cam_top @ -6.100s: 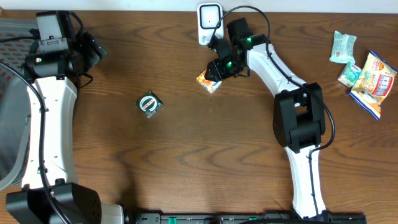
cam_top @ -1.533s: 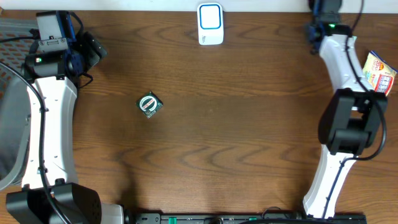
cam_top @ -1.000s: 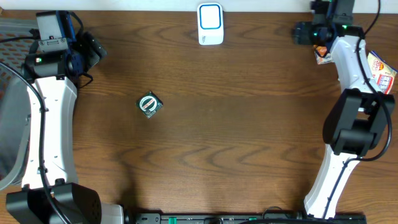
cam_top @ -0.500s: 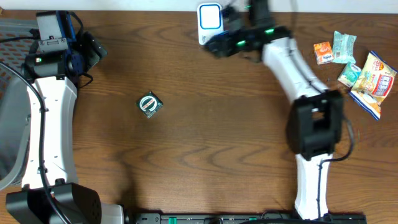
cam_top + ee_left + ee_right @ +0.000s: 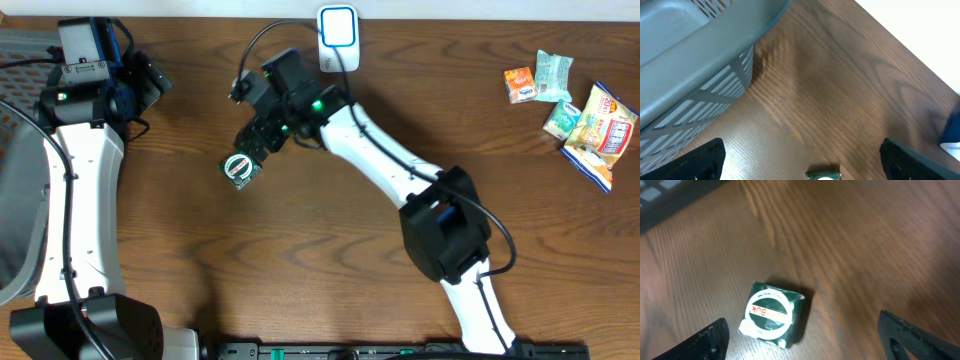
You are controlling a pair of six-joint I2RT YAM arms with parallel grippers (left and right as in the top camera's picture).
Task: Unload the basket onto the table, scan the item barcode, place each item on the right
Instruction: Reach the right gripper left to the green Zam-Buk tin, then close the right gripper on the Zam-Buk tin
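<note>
The item, a small green square packet point(image 5: 240, 168) with a white ring on its face, lies flat on the wooden table left of centre. My right gripper point(image 5: 252, 140) hovers just above and behind it, open. In the right wrist view the packet point(image 5: 772, 314) sits on the wood between the wide-spread fingers, nearer the left one, with my gripper point(image 5: 807, 345) touching nothing. The white scanner point(image 5: 339, 38) with a blue frame stands at the table's back edge. My left gripper point(image 5: 150, 80) is open at the far left; its view point(image 5: 810, 162) catches the packet's top edge point(image 5: 823, 175).
A grey slatted basket point(image 5: 690, 65) stands on the table's left side. An orange packet point(image 5: 520, 84), a pale green packet point(image 5: 552, 75) and a yellow snack bag point(image 5: 600, 120) lie at the back right. The right arm stretches diagonally across the middle.
The right arm has swung from the back right across to the left, leaving the orange packet beside the other snacks, and now hangs over the green packet with jaws wider. The left arm is still.
</note>
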